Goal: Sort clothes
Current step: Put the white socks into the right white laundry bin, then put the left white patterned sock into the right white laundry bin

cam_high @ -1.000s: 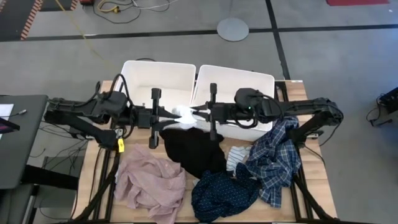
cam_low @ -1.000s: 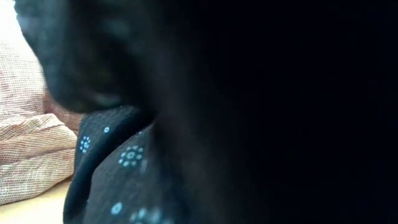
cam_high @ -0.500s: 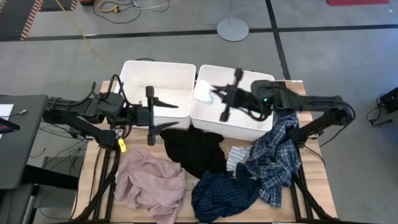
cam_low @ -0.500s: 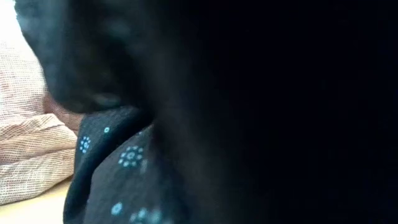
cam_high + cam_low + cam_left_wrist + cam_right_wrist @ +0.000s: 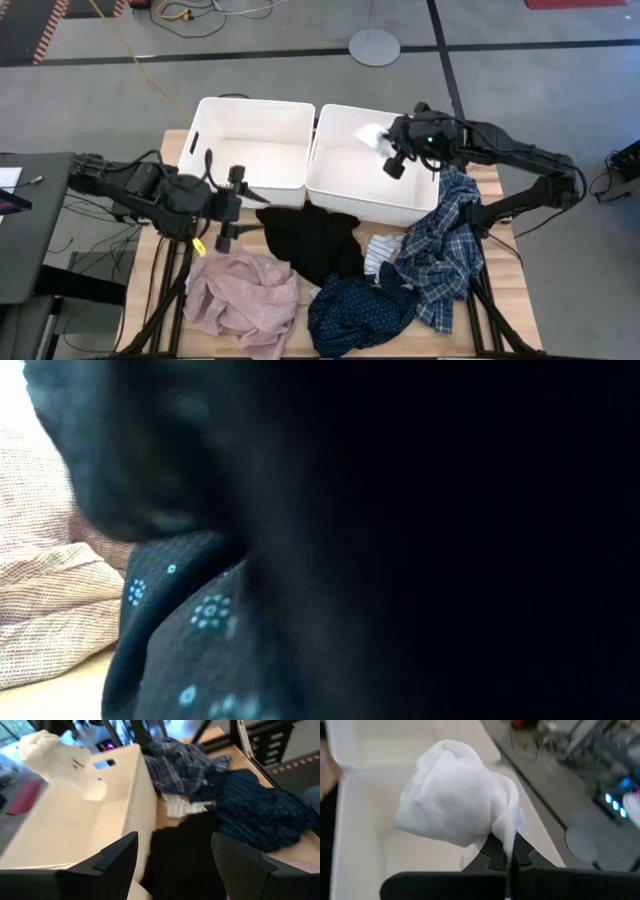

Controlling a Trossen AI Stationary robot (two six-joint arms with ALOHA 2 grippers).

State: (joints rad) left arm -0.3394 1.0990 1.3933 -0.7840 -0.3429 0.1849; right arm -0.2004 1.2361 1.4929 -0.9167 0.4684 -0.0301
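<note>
The small bunched white sock [image 5: 457,802] hangs from the right gripper [image 5: 505,851], whose two dark fingers are pinched tight on a fold of its fabric. In the high view the sock [image 5: 371,137] sits just beyond the claw's tips, on the gripper's nine o'clock side, above the far part of the right-hand white plastic bin [image 5: 335,185]. The bundle has no clear long axis; it is a soft ball with its loose bulk away from the fingers. So the relation that counts is plain: the sock is over the bin's open mouth, inside its walls as seen from above, and a release here would probably drop it into that bin, though how high it hangs cannot be told.

The left gripper [image 5: 232,208] is well apart, at about eight o'clock from the sock, over the table edge in front of the left-hand white plastic bin [image 5: 200,150]. Its fingers stand apart and hold nothing. It is the nearer arm to the crumpled black garment [image 5: 312,240] and the dusty-pink wrinkled garment [image 5: 240,290]. The blue-white plaid shirt [image 5: 440,255] lies at five o'clock from the sock, with the navy dotted garment [image 5: 360,310] beyond it, near the table's front edge.
</note>
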